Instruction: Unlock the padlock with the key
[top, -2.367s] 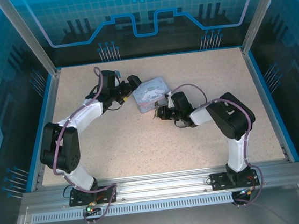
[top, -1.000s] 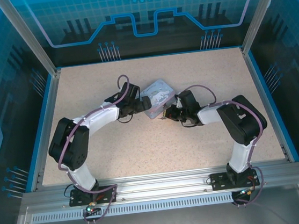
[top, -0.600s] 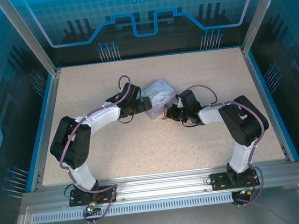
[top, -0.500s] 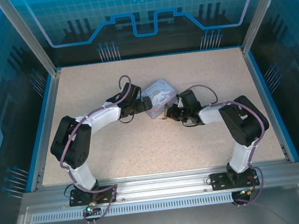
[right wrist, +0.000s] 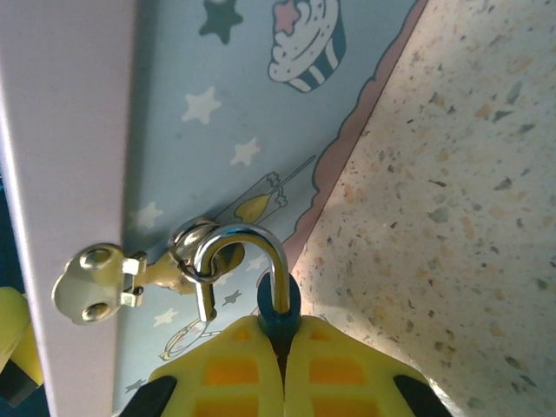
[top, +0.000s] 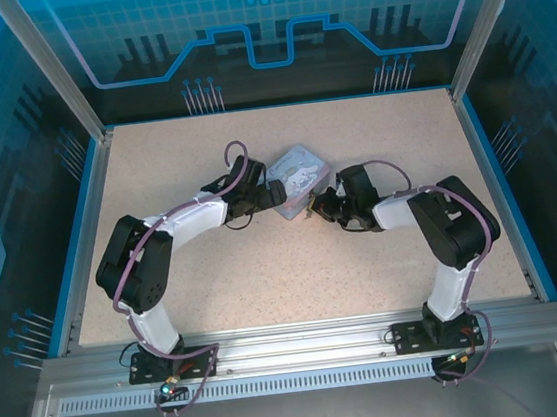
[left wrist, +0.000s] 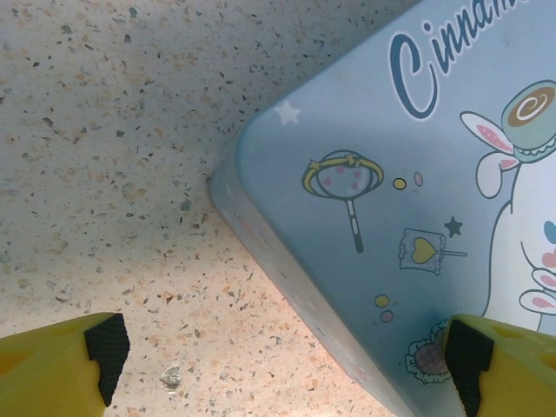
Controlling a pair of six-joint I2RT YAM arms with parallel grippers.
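The padlock hangs at the near-right side of the tin, around the middle of the bench. The right gripper, much the nearer of the two, has it, with its fingers clenched on the small dark body, which pokes out just past the pads. The shackle runs straight away from the fingers, in line with them, and hooks through the ring of the tin's hasp. Its shorter leg ends bare beside the body; whether it is sprung free I cannot tell. The keyhole end is probably buried between the pads, so any approach turns on that axis. The left gripper is spread wide and grasps nothing — its fingertips straddle the tin's opposite corner, one over the bench, the other at the lid's edge. Whether they touch the tin I cannot tell.
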